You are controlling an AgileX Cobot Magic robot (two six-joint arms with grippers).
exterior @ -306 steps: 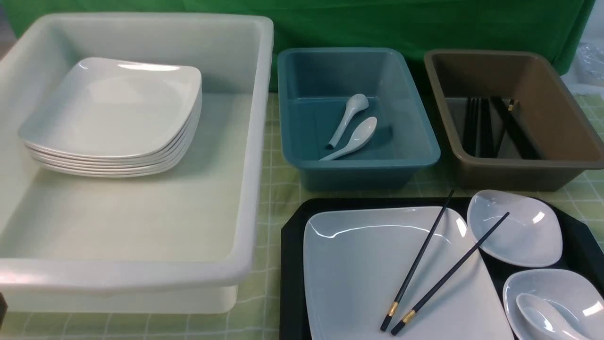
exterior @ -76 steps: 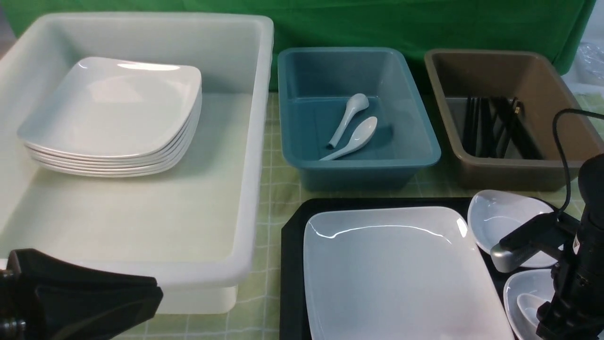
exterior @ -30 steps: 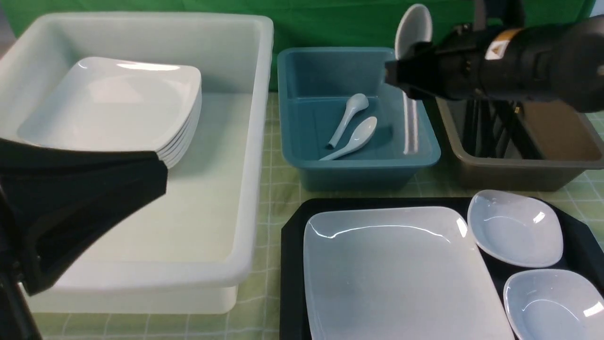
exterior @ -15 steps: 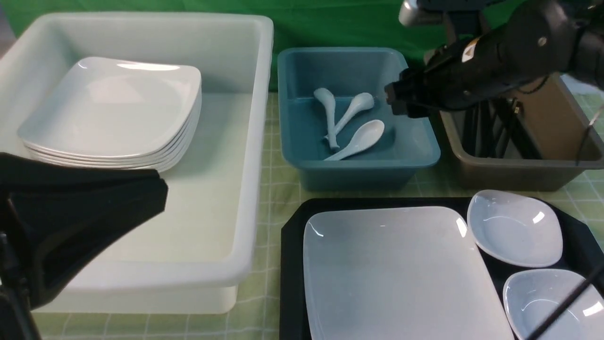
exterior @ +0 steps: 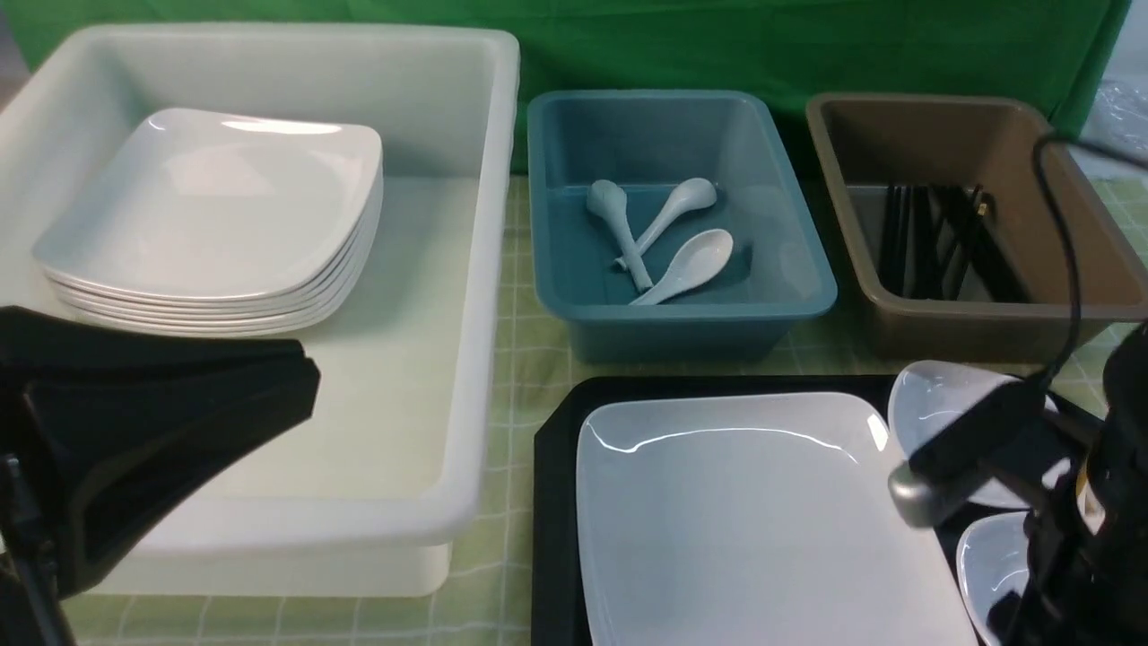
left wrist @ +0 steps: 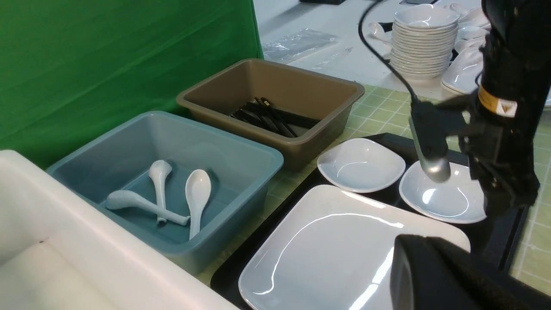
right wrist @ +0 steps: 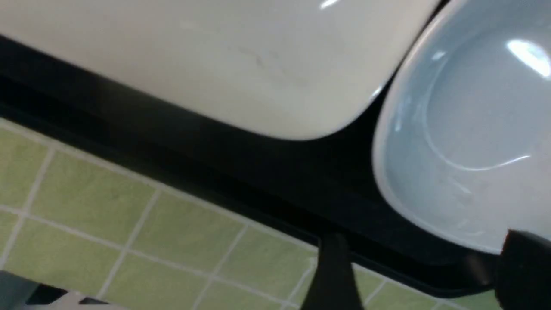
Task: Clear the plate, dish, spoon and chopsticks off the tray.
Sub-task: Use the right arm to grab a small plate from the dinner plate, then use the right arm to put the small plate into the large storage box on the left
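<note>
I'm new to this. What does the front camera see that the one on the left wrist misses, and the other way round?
Only the front view: the stack of white plates inside the big white tub; the left wrist view catches just a corner of that tub. Only the left wrist view: a pile of small white dishes on a white surface beyond the brown bin. Both: three spoons in the teal bin, the large plate on the black tray, and the right arm by the two small dishes.
</note>
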